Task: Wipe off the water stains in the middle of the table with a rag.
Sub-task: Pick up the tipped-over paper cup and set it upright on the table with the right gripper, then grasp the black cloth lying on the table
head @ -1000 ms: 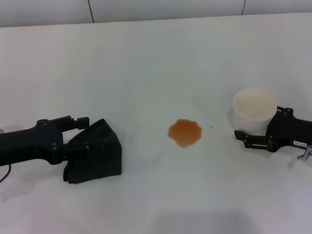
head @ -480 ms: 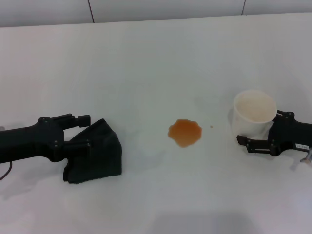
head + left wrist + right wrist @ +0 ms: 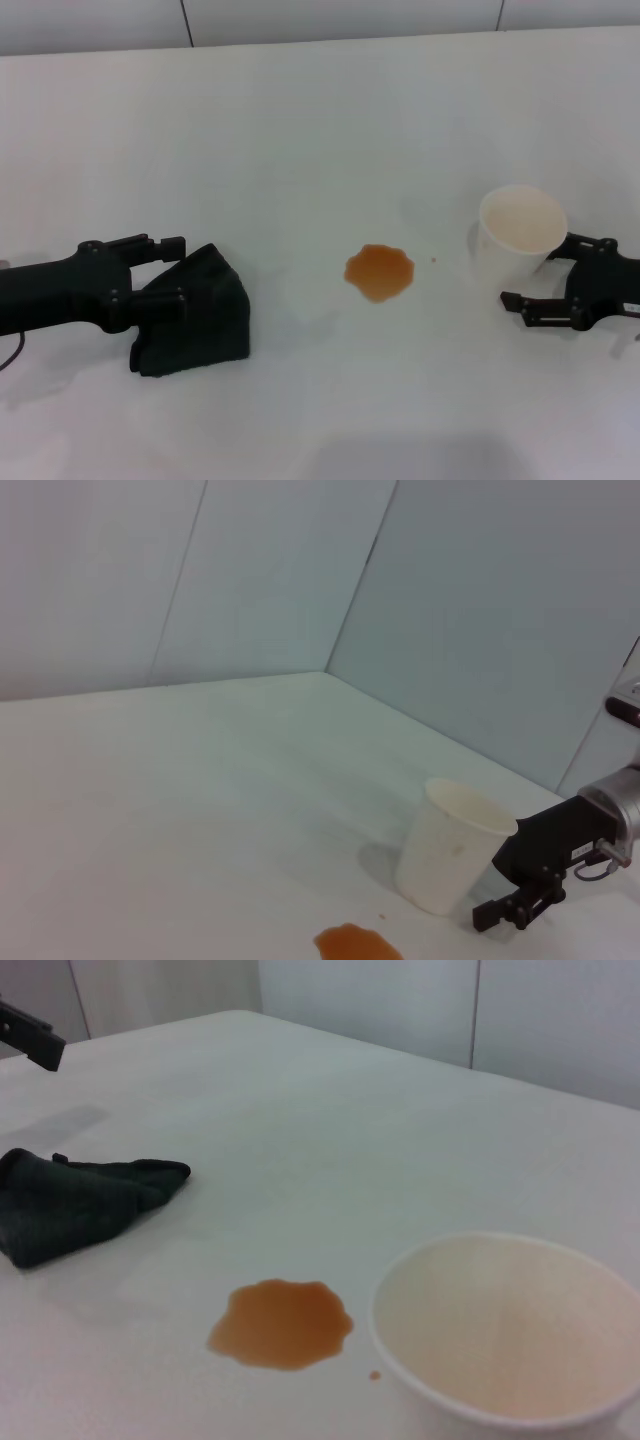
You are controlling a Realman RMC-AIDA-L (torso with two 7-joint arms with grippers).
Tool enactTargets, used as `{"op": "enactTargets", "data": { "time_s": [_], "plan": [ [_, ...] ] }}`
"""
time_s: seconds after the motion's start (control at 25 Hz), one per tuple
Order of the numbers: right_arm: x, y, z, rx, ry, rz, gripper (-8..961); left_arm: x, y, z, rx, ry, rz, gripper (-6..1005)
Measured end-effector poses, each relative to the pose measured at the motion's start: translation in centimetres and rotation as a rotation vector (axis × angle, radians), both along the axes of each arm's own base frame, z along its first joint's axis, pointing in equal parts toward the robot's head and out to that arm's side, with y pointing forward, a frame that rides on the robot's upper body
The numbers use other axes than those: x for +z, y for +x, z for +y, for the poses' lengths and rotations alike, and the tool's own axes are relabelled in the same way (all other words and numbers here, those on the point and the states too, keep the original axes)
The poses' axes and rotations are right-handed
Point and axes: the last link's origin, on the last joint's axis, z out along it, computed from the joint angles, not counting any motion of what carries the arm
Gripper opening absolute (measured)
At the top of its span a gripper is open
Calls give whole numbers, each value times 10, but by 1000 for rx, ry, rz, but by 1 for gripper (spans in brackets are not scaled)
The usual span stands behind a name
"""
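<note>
While the left claw (image 3: 170,270) hovers above the rag (image 3: 195,325), its peak points away.

Left gripper (image 3: 165,270) covered rag (image 3: 200,330) near side, not gripping; right arm cut by head view's right edge; water stains (image 3: 357,945) clipped at left wrist frame edge; paper cup (image 3: 515,1335) cropped in right wrist view.
</note>
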Motion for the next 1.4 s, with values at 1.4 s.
{"op": "enactTargets", "data": {
  "time_s": [1.4],
  "plan": [
    [86, -83, -6, 301, -119, -91, 874, -2, 5, 3, -5, -9, -7, 752]
  ]
}}
